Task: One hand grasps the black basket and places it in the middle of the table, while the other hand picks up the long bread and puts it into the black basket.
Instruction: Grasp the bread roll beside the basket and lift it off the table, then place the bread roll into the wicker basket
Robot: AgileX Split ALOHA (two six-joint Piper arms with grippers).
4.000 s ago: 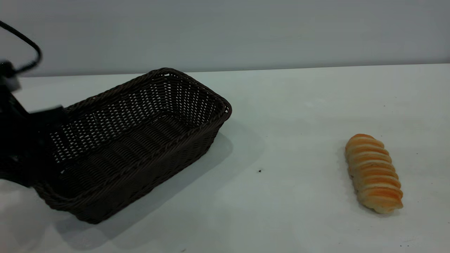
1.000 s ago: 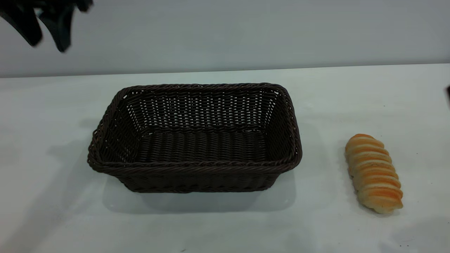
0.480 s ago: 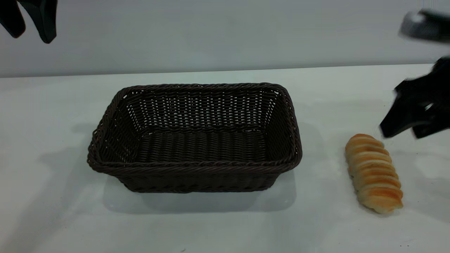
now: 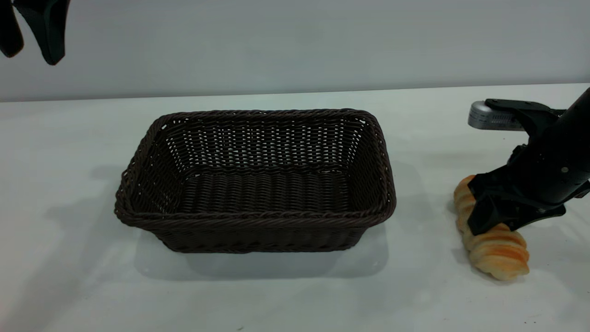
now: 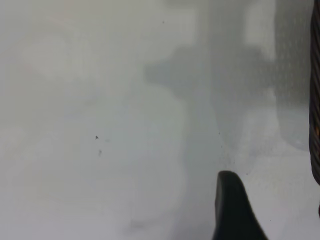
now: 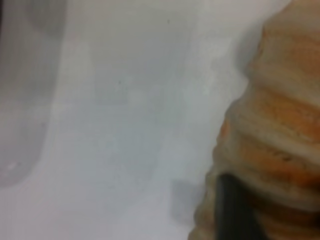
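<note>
The black basket [image 4: 258, 218] stands upright and empty in the middle of the white table [image 4: 295, 295]. The long bread [image 4: 500, 256] lies on the table to its right. My right gripper [image 4: 500, 223] is down over the middle of the bread, closing, with its fingers on either side of the loaf. In the right wrist view one finger [image 6: 232, 210] rests against the side of the bread [image 6: 280, 125]. My left gripper [image 4: 28, 50] is open and empty, raised high at the far left. The basket's edge [image 5: 315, 100] shows in the left wrist view.
The tabletop carries only a few small dark specks. A grey wall runs behind the table's far edge. The right arm's wrist camera [image 4: 491, 117] juts out above the bread.
The right gripper has dropped from above and beside the bread down onto its middle. The left gripper, which earlier let go of the basket, stays raised. Basket and bread have not moved.
</note>
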